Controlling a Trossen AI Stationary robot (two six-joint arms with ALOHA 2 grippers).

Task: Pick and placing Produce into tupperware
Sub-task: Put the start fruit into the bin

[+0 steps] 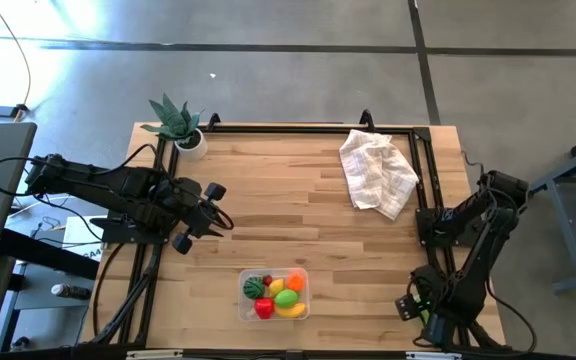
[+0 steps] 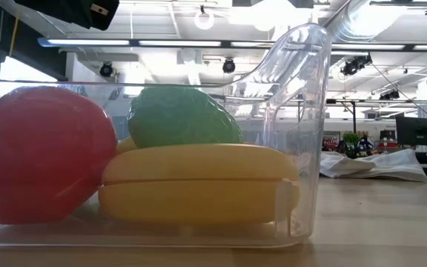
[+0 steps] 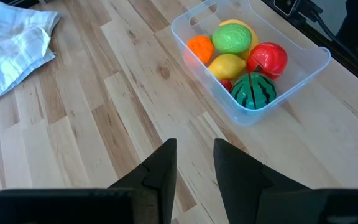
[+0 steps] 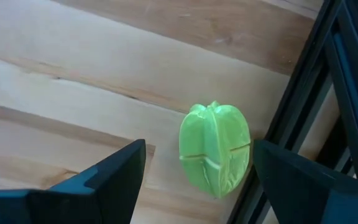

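Observation:
The clear tupperware [image 1: 274, 295] stands near the table's near edge. It holds the produce: a watermelon piece [image 3: 254, 91], a red fruit [image 3: 268, 58], a lemon [image 3: 227, 65], an orange [image 3: 199, 48], a green fruit [image 3: 232, 37] and a banana [image 2: 199, 182]. One light green toy pepper [image 4: 215, 150] lies on the wood at the table's right side, against the black frame rail. My right gripper [image 4: 199, 148] is open, with the pepper just ahead between its fingers and not touching them. My left gripper [image 3: 194, 150] hovers mostly closed at the table's left, away from the tupperware.
A white checked cloth [image 1: 376, 170] lies crumpled at the far right of the table. A spiky green plant in a white pot [image 1: 181, 126] stands at the far left corner. A black frame rail [image 4: 303, 93] runs along the table's right side beside the pepper.

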